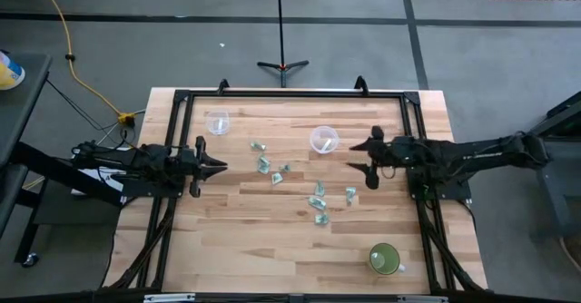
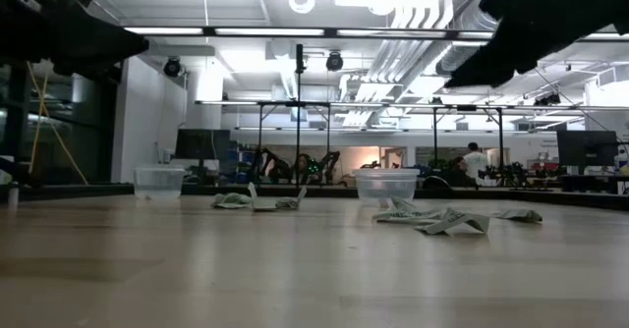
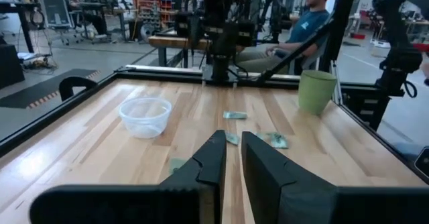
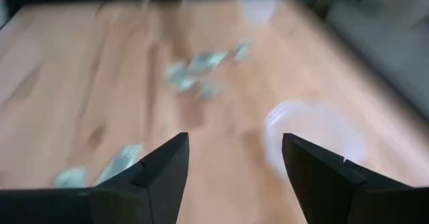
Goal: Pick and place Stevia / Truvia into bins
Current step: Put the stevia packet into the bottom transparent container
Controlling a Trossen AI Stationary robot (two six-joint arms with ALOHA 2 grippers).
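Stevia packets, tiny pale green-and-white paper sachets [image 1: 316,200], lie scattered mid-table on the pale wooden tabletop [image 1: 272,239], none visibly in either small clear round plastic cup [image 1: 324,140], [image 1: 217,122]. The right gripper [image 1: 357,158] hovers wide open and empty beside one cup; the left gripper [image 1: 221,166] waits nearly closed, holding nothing. Picking seems unstarted: next comes a descent onto a packet. A workshop stretches behind.
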